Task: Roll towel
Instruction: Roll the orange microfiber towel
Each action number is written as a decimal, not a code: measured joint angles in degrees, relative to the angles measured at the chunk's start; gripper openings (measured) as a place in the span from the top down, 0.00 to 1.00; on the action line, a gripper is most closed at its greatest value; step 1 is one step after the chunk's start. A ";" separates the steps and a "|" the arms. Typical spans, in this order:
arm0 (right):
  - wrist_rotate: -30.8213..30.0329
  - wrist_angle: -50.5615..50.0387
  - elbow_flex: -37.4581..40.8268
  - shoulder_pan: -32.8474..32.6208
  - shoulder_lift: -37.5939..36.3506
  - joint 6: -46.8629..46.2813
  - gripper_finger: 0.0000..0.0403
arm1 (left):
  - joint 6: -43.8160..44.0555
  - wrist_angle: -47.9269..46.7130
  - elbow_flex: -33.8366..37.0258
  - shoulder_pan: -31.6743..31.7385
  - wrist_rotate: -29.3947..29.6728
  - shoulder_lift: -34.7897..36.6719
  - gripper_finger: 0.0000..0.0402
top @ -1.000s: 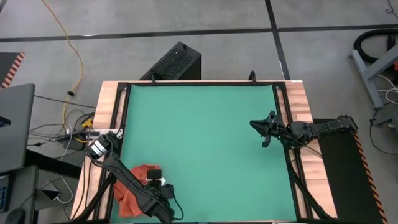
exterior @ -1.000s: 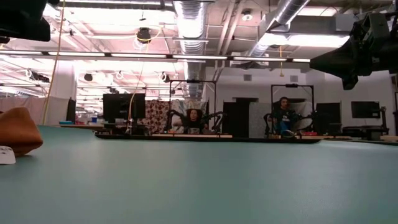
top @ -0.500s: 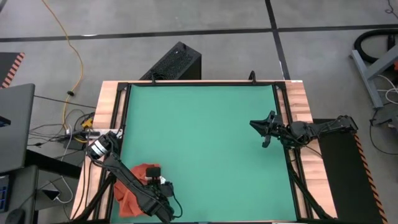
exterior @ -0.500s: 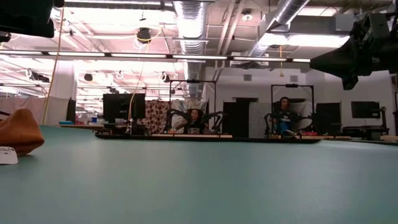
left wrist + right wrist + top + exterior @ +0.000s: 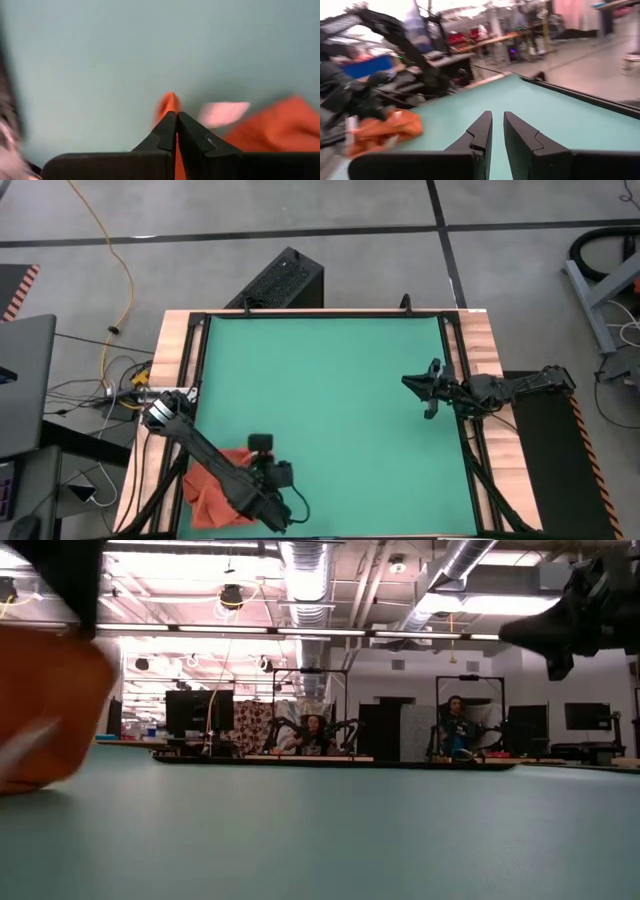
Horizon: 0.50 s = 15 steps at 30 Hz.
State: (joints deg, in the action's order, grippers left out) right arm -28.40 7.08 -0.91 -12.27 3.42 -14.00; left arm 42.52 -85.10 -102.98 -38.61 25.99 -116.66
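Note:
The orange-red towel (image 5: 208,490) lies bunched at the near left corner of the green mat (image 5: 330,380). My left gripper (image 5: 176,114) stands over the towel's right side (image 5: 265,472), shut on a bit of the cloth. The towel's white tag (image 5: 223,112) shows just beyond the fingers. In the low view the towel (image 5: 50,710) rises blurred at the left. My right gripper (image 5: 427,392) hovers at the mat's right edge, level, its fingers (image 5: 497,125) a narrow gap apart with nothing between them. My left gripper pinches a thin raised bit of the towel's cloth (image 5: 170,102) between its two fingers, beside the white tag. The fingers slant down from above. Whether this is an edge or a fold, I cannot tell. The held part is lifted, and the rest of the towel (image 5: 205,498) lies on the mat.
Black rails (image 5: 200,370) and wooden strips (image 5: 478,340) border the mat. A black box (image 5: 280,280) stands on the floor beyond the far edge. People sit at desks (image 5: 312,735) in the room behind. The mat's middle and far half are bare.
My left gripper has risen and gone a little toward the table's right, taking the held part of the towel up with it. In the low view the towel now stands much higher than before. The rest of the towel stays on the mat.

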 joint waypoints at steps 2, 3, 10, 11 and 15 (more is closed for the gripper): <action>2.06 1.91 0.00 -0.02 0.00 1.46 0.82 | -5.28 -1.90 -5.31 1.59 5.18 0.03 1.00; 3.16 2.60 0.00 -0.02 0.00 2.18 0.82 | -8.49 -2.23 -8.02 2.50 7.94 0.06 1.00; 5.14 5.90 -0.10 -0.02 0.00 2.45 0.82 | -38.45 1.02 -26.80 11.66 16.77 0.09 1.00; 6.00 6.05 -0.11 -0.02 0.00 2.44 0.82 | -42.49 2.19 -29.12 13.26 16.70 0.09 1.00; 10.74 6.87 -0.21 -0.06 0.00 2.44 0.82 | -57.14 13.53 -30.10 19.39 15.96 3.35 1.00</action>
State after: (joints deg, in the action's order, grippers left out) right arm -17.65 13.95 -1.12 -12.33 3.42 -11.55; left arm -14.61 -71.58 -133.08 -19.22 41.95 -113.31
